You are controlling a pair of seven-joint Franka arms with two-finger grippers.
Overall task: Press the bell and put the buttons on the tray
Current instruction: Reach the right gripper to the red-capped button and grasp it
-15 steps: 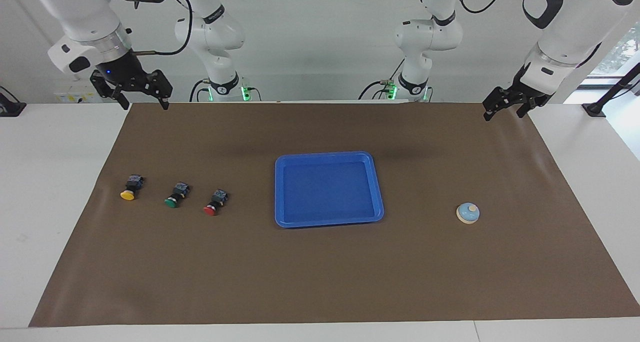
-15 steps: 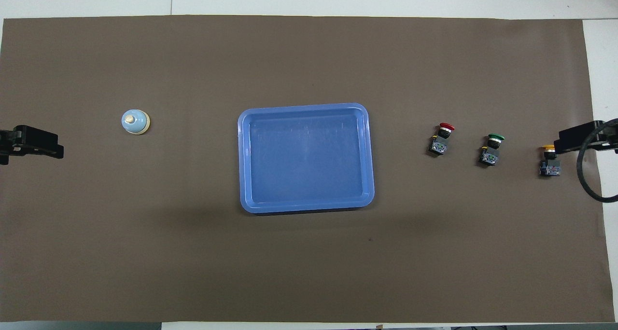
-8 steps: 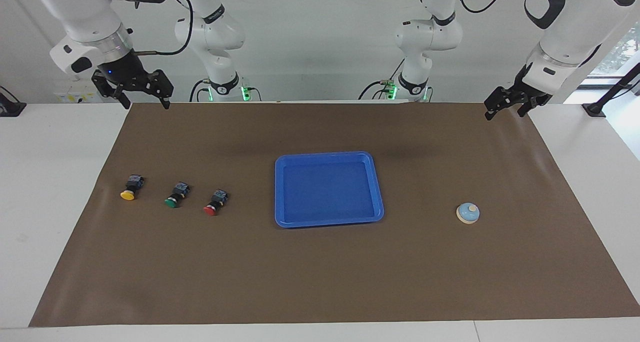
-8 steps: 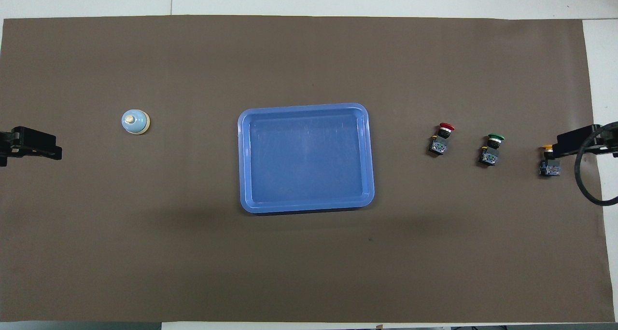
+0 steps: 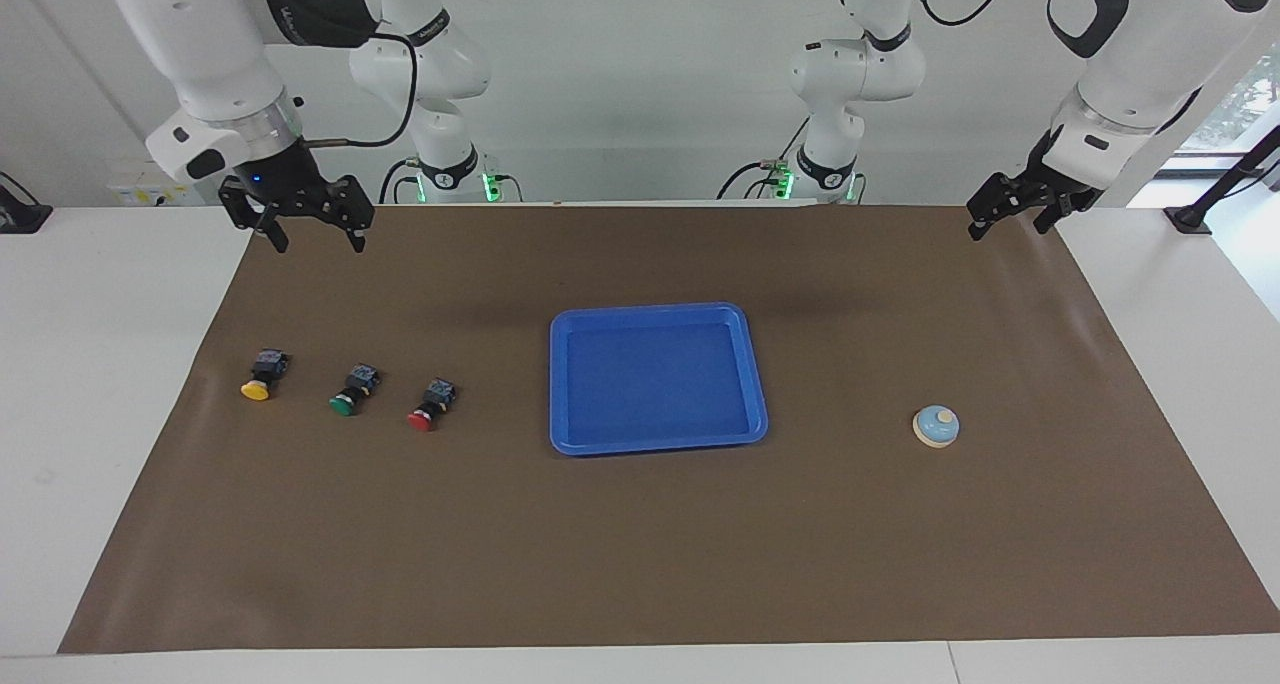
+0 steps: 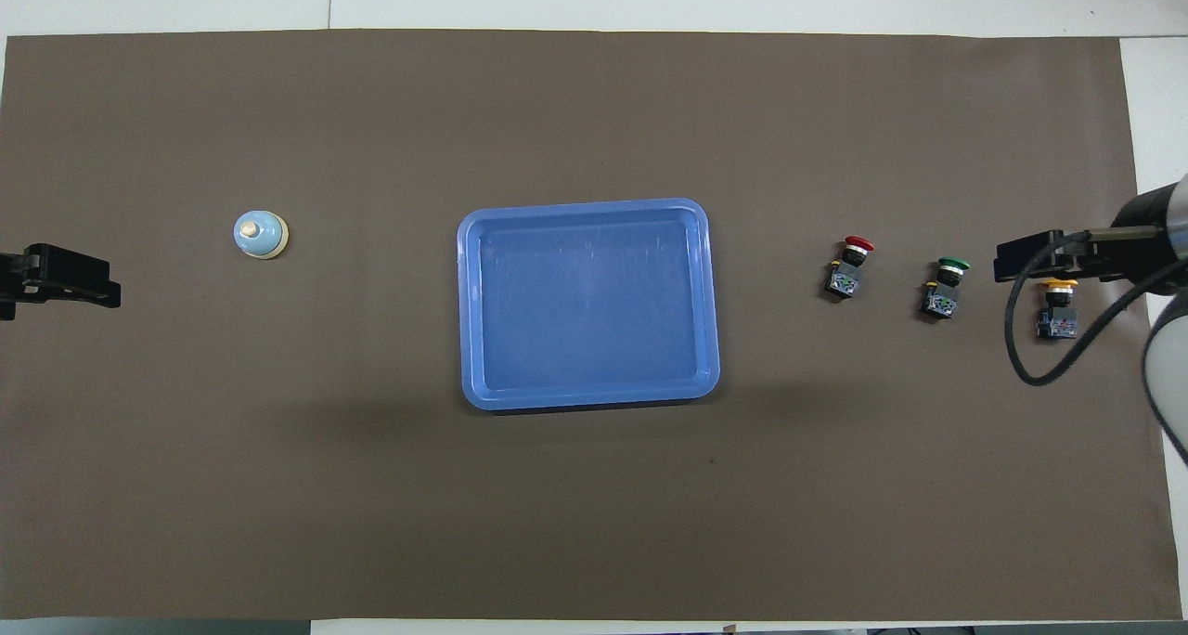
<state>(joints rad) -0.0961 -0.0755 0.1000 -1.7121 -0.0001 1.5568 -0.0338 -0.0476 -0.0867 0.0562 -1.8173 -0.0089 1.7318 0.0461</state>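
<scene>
The bell [image 5: 936, 426] [image 6: 260, 235] stands on the brown mat toward the left arm's end. Three buttons lie in a row toward the right arm's end: yellow [image 5: 258, 379] [image 6: 1058, 308], green [image 5: 350, 392] [image 6: 944, 289] and red [image 5: 430, 407] [image 6: 849, 268]. Between bell and buttons sits the blue tray [image 5: 655, 379] [image 6: 587, 303], with nothing in it. My right gripper [image 5: 318, 244] [image 6: 1030, 264] hangs open and empty, raised over the mat by the yellow button. Open too, my left gripper [image 5: 1005, 226] [image 6: 56, 278] waits high over the middle of the mat's edge at its own end.
The brown mat [image 5: 640, 544] covers most of the white table [image 5: 100, 364]. A black cable [image 6: 1039, 356] loops down from the right wrist beside the yellow button.
My right gripper has swung in from the middle of the mat's side edge toward the buttons and come down a little. The left arm has barely moved. Nothing on the mat has shifted.
</scene>
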